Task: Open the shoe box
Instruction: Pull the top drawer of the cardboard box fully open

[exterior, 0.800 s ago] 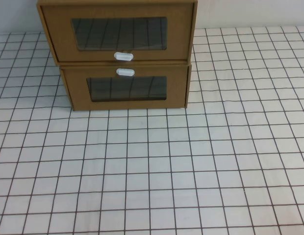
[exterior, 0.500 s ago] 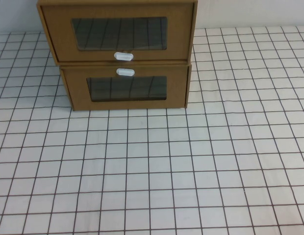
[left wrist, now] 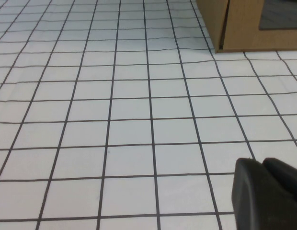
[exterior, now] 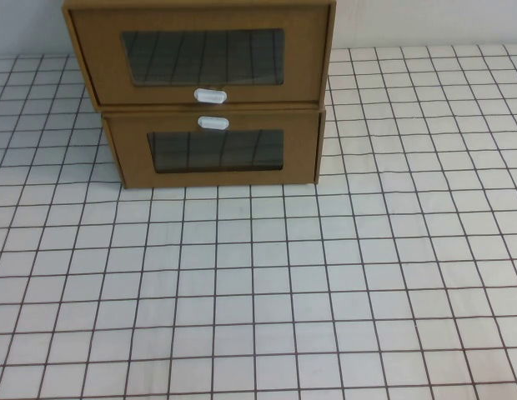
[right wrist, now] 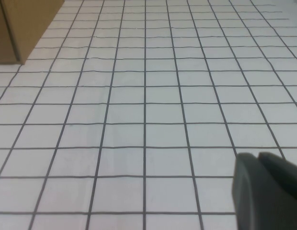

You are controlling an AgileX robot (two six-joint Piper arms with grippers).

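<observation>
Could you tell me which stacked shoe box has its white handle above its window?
The lower shoe box: its handle sits above its window; the upper shoe box has it below. The left gripper and right gripper are over the table.

Your high camera sits raised on the robot's side, angled down, facing the shoe box (exterior: 210, 92) front-on from well back. Both wrist cameras ride low over the table (left wrist: 129, 129): the left faces the shoe box's left front corner, the right its right corner. All three share the table just before it.
</observation>
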